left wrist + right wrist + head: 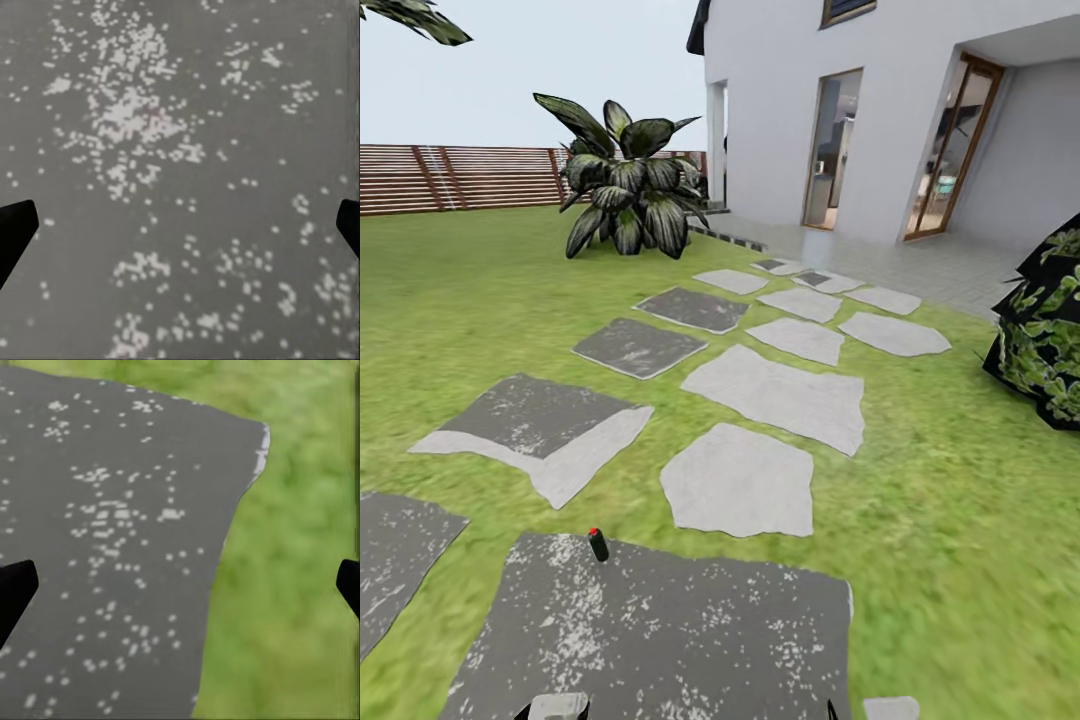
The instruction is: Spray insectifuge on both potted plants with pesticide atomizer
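A small dark upright object with a red tip [598,543] stands on the near dark speckled stepping stone [690,630]; it is too small to tell whether it is the pesticide atomizer. My left gripper [180,225] hangs open over that stone's speckled surface, nothing between its fingers. My right gripper [180,585] is open too, above the stone's edge [240,510] where it meets the grass. At the right edge a dark mass of pale-speckled green leaves [1045,330] sits on the lawn; no pot shows, and I cannot tell if it is a potted plant.
Several grey stepping stones [775,395] lead across the lawn toward a white house [880,110] with glass doors. A large broad-leaved plant [625,185] stands at the back left before a brown slatted fence [455,178]. Open grass [960,520] lies to the right.
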